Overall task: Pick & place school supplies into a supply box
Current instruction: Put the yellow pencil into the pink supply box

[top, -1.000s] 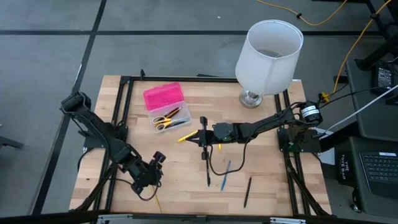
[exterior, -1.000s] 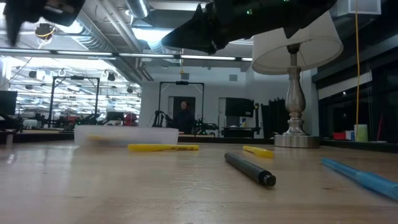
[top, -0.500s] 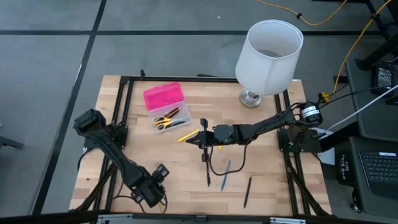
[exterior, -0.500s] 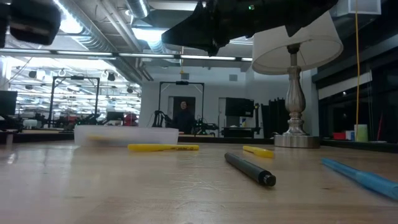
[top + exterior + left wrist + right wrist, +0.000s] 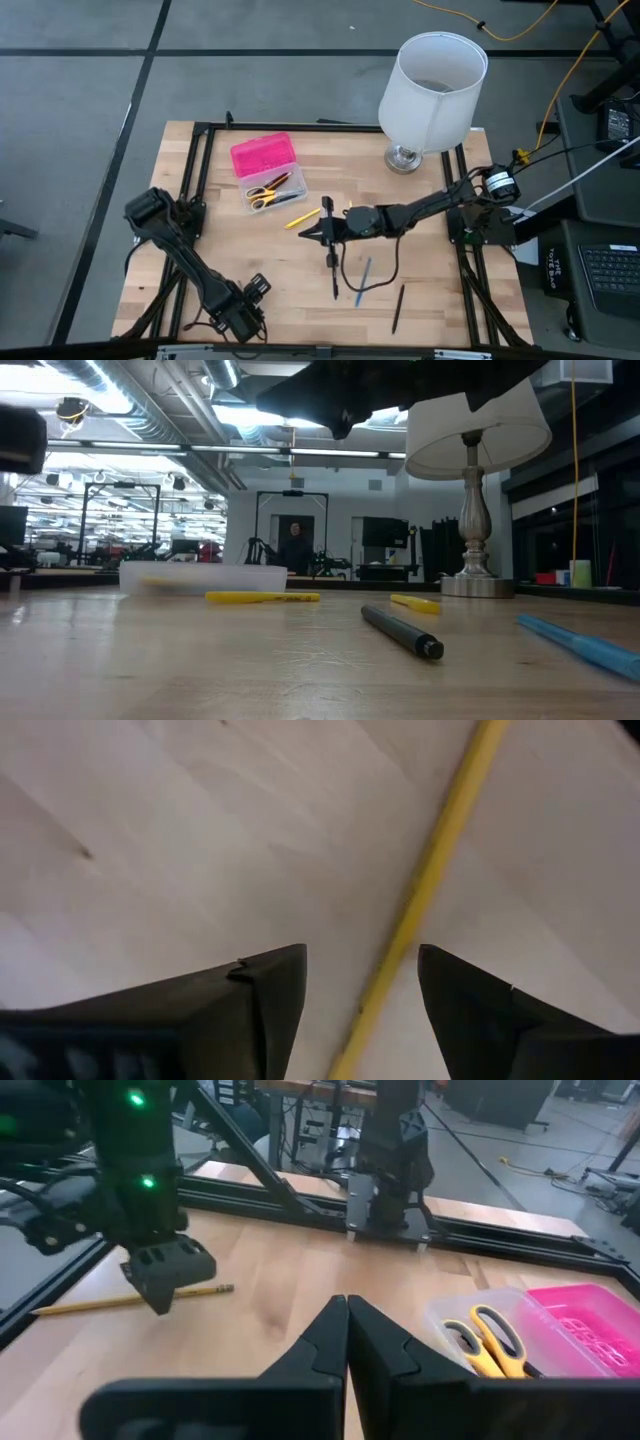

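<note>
The supply box lies open at the far left, with its pink lid (image 5: 263, 156) beside its clear base (image 5: 276, 190). Yellow-handled scissors (image 5: 267, 190) lie in the base. My left gripper (image 5: 362, 960) points down near the table's near-left corner (image 5: 246, 314). It is open, one finger on either side of a yellow pencil (image 5: 432, 885) lying flat on the wood (image 5: 120, 1301). My right gripper (image 5: 346, 1320) hangs shut, holding nothing, above mid-table (image 5: 306, 236). A yellow pen (image 5: 301, 219), a black pen (image 5: 334, 276), a blue pen (image 5: 364, 280) and another black pen (image 5: 398, 308) lie loose on the table.
A white-shaded lamp (image 5: 432, 90) stands at the far right corner. A black frame rail (image 5: 190, 200) runs along the table's left side, close to my left arm. Bare wood lies between the left gripper and the box.
My left gripper has moved toward the table's near edge and sunk, tipping to point straight down over the yellow pencil near the near-left corner. The pens and the box have kept their places.
</note>
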Motion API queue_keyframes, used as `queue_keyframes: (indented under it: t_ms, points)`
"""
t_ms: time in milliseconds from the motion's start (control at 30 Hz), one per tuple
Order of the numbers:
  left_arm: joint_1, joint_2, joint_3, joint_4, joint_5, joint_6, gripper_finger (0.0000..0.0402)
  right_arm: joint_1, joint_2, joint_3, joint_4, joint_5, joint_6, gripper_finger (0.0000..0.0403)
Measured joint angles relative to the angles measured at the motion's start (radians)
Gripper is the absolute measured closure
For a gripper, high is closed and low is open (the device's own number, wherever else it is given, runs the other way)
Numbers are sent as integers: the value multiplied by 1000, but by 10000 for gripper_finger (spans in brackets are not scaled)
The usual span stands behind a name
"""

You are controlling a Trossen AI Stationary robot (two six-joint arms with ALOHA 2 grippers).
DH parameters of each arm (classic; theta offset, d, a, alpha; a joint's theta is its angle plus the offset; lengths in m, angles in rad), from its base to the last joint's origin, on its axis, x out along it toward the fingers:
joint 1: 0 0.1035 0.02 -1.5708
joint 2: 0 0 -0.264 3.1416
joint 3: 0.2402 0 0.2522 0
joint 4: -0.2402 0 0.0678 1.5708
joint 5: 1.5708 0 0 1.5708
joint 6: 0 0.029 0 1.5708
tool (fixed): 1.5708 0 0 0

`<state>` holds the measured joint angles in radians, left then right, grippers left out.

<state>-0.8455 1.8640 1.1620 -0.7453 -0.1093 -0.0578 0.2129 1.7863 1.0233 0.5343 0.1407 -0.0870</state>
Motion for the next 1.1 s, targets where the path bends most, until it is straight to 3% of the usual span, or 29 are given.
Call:
queue_keyframes:
  t_ms: [333, 667, 1100]
  points:
    - [1, 15, -41, 40, 20, 0, 223, 1, 0, 0, 8, 44, -30, 392]
    - [2, 18, -44, 44, 78, -33, 293, 1, 0, 0, 35, 50, -55, 392]
    - [2, 19, -46, 44, 106, -34, 349, 1, 0, 0, 70, 51, -79, 392]
